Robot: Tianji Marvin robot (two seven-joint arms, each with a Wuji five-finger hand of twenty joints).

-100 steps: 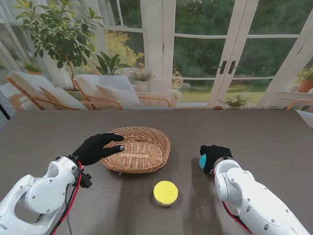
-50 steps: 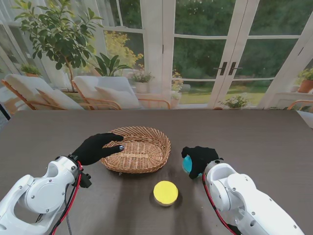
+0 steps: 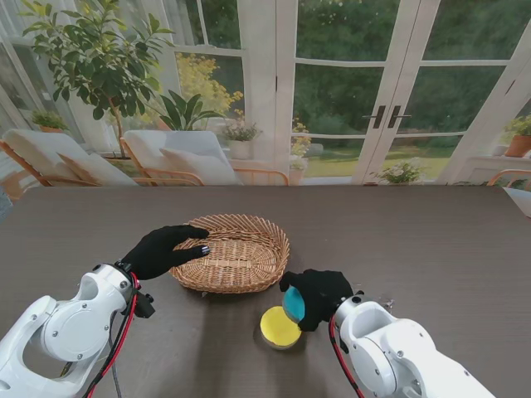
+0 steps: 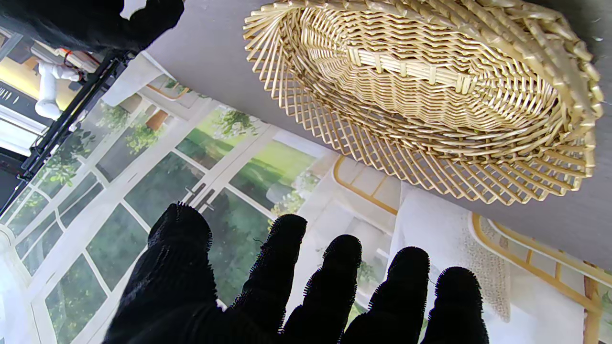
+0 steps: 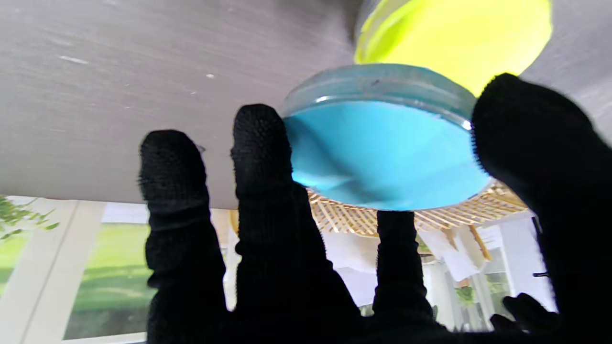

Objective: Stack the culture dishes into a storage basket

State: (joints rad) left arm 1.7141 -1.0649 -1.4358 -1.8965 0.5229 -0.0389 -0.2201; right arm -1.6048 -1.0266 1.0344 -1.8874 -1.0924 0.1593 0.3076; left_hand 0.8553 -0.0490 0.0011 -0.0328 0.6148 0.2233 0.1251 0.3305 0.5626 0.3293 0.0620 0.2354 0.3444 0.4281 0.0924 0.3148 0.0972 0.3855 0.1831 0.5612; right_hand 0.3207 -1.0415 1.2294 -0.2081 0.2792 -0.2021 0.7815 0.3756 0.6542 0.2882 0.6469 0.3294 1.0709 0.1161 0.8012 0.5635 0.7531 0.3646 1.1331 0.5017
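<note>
two dishes counted: blue dish (image 3: 294, 304) grasped by right hand (image 3: 316, 296) over yellow dish (image 3: 278, 329); one basket (image 3: 236, 251) below released left hand (image 3: 163, 250).

Pale woven wicker basket (image 3: 236, 251), matt grey wood-grain table (image 3: 431, 240), glossy clear-plastic blue dish (image 5: 382, 143), black knit-gloved robot hand (image 3: 319, 292)
</note>
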